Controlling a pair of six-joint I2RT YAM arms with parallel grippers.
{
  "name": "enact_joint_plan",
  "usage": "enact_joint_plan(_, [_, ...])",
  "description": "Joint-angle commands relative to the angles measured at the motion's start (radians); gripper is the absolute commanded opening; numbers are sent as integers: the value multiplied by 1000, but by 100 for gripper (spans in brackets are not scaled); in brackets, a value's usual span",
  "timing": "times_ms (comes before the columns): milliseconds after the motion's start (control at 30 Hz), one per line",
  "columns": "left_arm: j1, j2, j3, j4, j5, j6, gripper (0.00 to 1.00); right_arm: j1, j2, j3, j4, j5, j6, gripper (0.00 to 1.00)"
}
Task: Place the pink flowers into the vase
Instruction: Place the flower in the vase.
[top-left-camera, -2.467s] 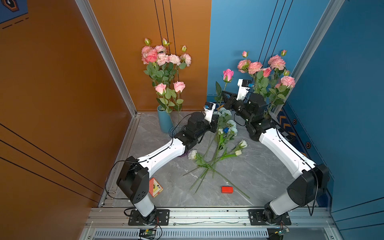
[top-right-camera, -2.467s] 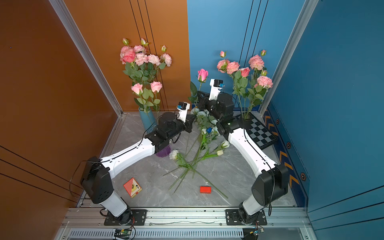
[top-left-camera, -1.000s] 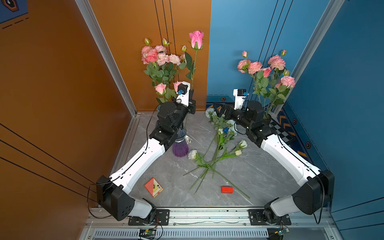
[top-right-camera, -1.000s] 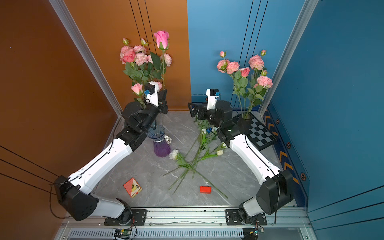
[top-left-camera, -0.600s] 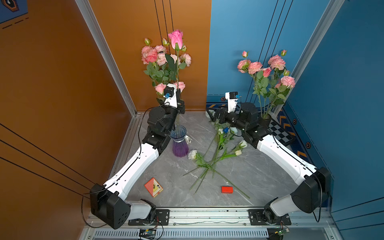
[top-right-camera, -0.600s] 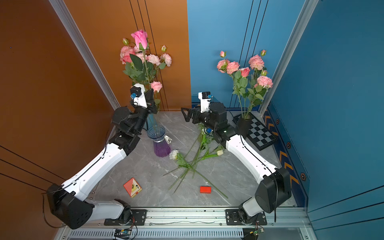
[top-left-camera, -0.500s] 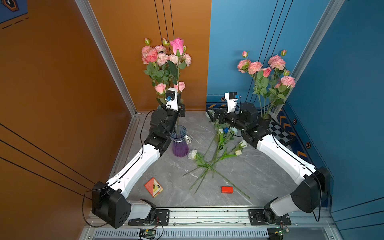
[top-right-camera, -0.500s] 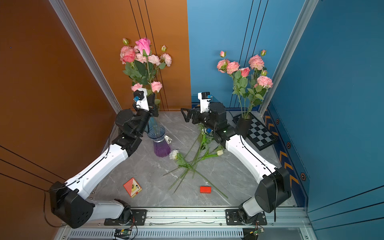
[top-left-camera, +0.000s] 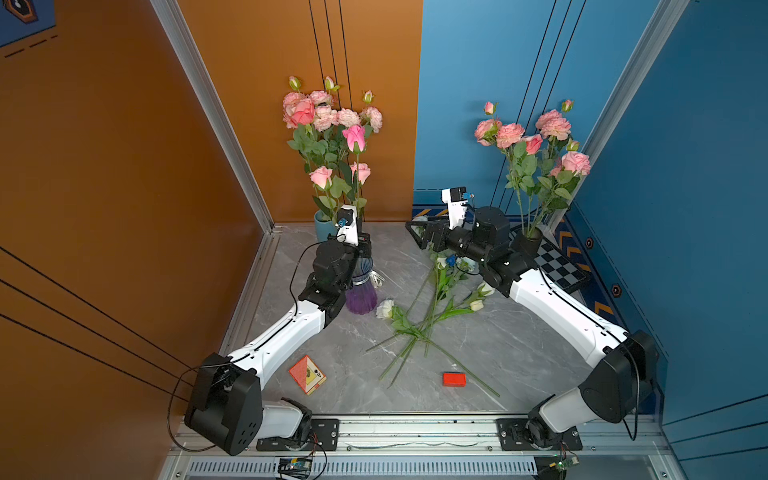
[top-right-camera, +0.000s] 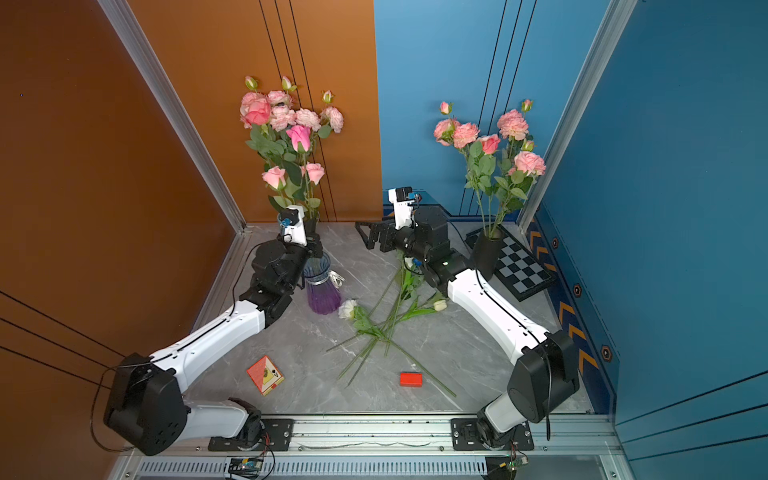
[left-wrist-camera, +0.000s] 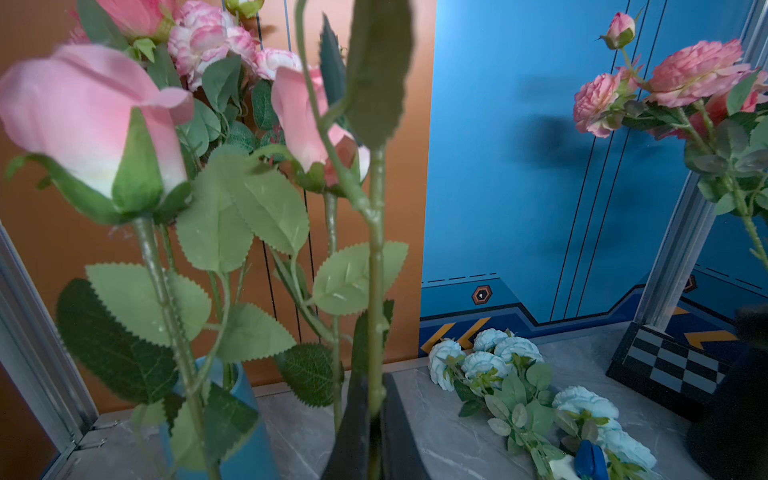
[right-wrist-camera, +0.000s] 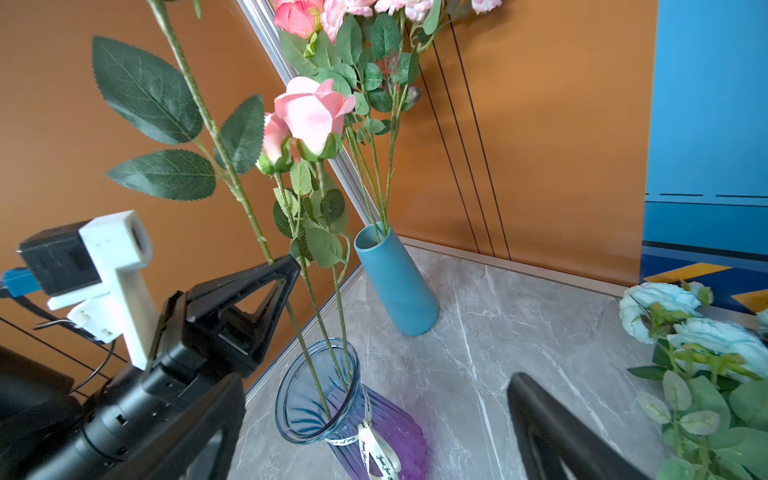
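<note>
Above vase (right-wrist-camera: 316, 390) rim, left gripper (right-wrist-camera: 286, 266) clamps pink flowers (top-left-camera: 354, 138).

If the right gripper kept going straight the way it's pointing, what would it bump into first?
Probably the left gripper and the pink rose stem it holds above the purple vase. The open right gripper points that way over bare floor; the depth is hard to judge, and the blue vase stands farther back.

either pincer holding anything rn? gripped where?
Left pincer is shut on a pink rose, gripping low on the stem, below the leaves, with the stem end in the glass vase. Right pincer is open, empty.
</note>
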Motion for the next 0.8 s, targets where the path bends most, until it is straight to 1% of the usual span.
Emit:
enact_joint_plan(0, [0,-41,-41,39,-37,-38,0,10,16,10,-12,-42,-26,100])
enact_joint_plan(100, [-4,-46,-68,38,-37,-48,0,12,19,12,-14,-48,-28,100])
enact_joint_plan(367, [-18,-56,-117,37,-53,-60,0,21,45,36,-51,-136,-45,100])
enact_joint_plan(533, [-20,-66,-139,37,-56,-63,0,35,52,46,-99,-133,-80,100])
enact_joint_plan(767, [-23,-66,-159,37,-60,-69,0,37,50,38,-118,-107,-89,100])
